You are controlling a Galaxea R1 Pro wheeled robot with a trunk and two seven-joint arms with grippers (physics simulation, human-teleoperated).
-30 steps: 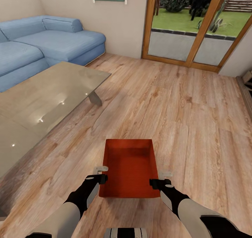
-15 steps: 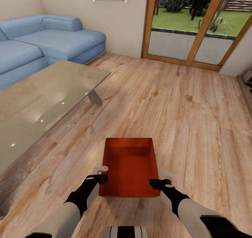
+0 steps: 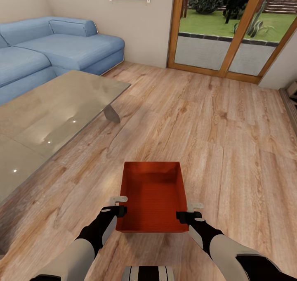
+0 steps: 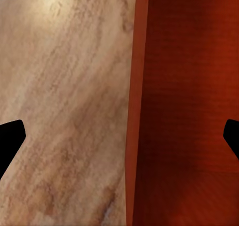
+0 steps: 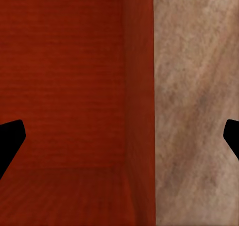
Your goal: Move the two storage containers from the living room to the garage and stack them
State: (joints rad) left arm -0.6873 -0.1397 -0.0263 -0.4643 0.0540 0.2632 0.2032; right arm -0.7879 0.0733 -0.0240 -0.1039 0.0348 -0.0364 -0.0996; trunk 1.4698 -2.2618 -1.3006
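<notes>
Head view. One orange-red rectangular open-topped storage container (image 3: pixel 152 196) sits low in the middle of the frame, between the two arms, over the light wood-plank floor (image 3: pixel 231 149) of the living room. Its long axis runs near-to-far, away from the robot. The left pincer (image 3: pixel 119 205) is at the container's left wall near the near corner; the right pincer (image 3: pixel 190 211) is at the right wall, likewise near the near end. Both arms are about equally close to it. A glass-topped low surface (image 3: pixel 49 120) lies to the left, a blue corner sofa (image 3: pixel 53 52) far left, wood-framed glass doors (image 3: pixel 231 33) far right. Whether the container rests on the floor or is lifted off it cannot be told for sure.

Left wrist view. The container's wall edge (image 4: pixel 133 111) runs between the two dark fingertips (image 4: pixel 9 136), which stand wide apart: the pincer straddles the wall and is released, not clamped.

Right wrist view. Same arrangement: the wall (image 5: pixel 139 101) lies between widely spread fingertips (image 5: pixel 10 136), container interior on one side, floor planks on the other. Released.

Judgement: both pincers have only to close on the wall between their fingers before a lift.
</notes>
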